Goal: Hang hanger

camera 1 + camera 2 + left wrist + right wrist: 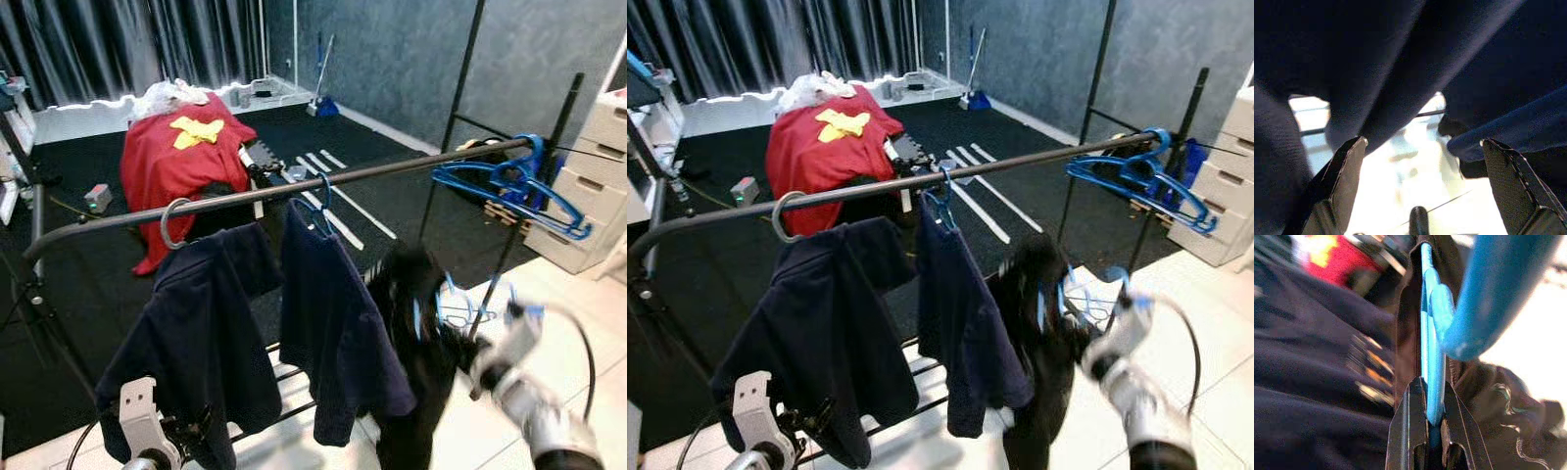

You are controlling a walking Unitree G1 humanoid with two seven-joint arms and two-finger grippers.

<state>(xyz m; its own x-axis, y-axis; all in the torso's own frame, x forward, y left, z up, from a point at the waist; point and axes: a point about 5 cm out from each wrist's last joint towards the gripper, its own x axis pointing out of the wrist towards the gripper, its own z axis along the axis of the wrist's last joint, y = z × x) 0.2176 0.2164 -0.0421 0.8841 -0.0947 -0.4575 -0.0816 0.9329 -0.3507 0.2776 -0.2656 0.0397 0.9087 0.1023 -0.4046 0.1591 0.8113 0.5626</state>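
Right wrist view looks along the right end effector [1431,423], whose two black fingers [1409,426] are pinched tight on the thin blue bar of a blue hanger [1431,362], with the hanger's thick curved hook arcing up beside it and black cloth bunched behind. From the head camera, that same end effector [468,354] is raised at the robot's right, blurred, holding the hanger [453,305] with a black garment [416,362] draped on it; hanger and garment sit below the rail and in front of it, the hook not over the rail. A dark clothes rail [294,190] runs across the scene, sloping up toward the right. Two navy garments hang from it: one [196,343] on a grey hanger hook near the left end, another [338,323] on a blue hook near the middle. A cluster of empty blue hangers [514,186] hangs near the rail's right end. Low at the left, the left end effector [1420,186] points forward and slightly down beneath the navy cloth, its fingers [1339,181] spread wide apart and gripping nothing. Behind the rail, on the dark carpet, stands something covered by a red cloth [181,157] with a yellow mark. A white drawer unit [588,186] stands at the right edge.
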